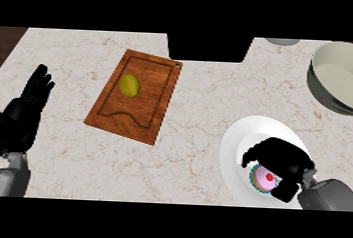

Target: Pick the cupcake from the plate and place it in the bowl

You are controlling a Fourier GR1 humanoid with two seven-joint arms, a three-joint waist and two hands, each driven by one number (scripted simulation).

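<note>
The cupcake (264, 180), pink-frosted with a red dot and a teal wrapper, sits on the white plate (241, 139) at the lower right. My right hand (285, 158) hangs over it with fingers curled around its top and sides, hiding much of it. The grey bowl (342, 78) stands at the far right, well beyond the plate. My left hand (25, 109) rests open at the left edge, fingers up, away from everything.
A wooden cutting board (155, 82) lies left of centre with a yellow-green fruit (129, 85) on it. A black block (209, 46) stands at the counter's far edge, with a small grey object (282, 41) beside it.
</note>
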